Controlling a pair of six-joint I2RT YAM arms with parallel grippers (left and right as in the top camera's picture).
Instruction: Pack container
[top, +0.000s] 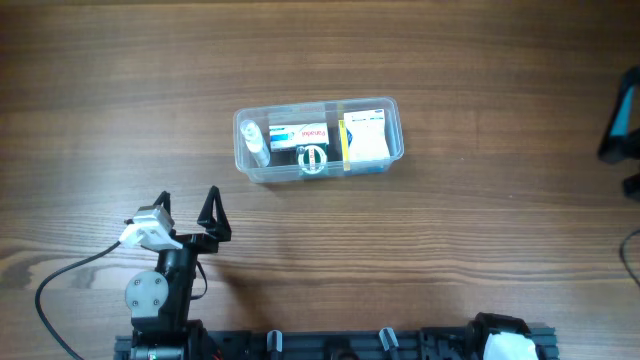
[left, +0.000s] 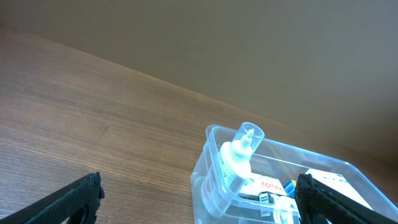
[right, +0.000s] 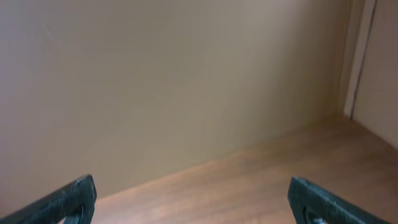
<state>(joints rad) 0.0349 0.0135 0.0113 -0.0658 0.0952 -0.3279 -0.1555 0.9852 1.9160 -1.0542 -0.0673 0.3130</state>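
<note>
The container (top: 318, 104), a clear plastic tub, sits at the table's middle. Inside it lie a small white bottle (top: 255, 140) at the left end, a white box with red print (top: 300, 134), a small black and white item (top: 313, 159) and a white and yellow box (top: 366, 138) at the right end. My left gripper (top: 187, 205) stands open near the front left, short of the tub, holding nothing. In the left wrist view the container (left: 208, 168) and the bottle (left: 239, 155) lie ahead of the left gripper (left: 199, 190). My right gripper (right: 193, 193) is open and faces bare table and a wall.
A dark and blue object (top: 622, 120) pokes in at the right edge. A black cable (top: 60, 280) loops at the front left. The arms' mounting rail (top: 340, 345) runs along the front edge, with a white part of the right arm (top: 500, 340) on it.
</note>
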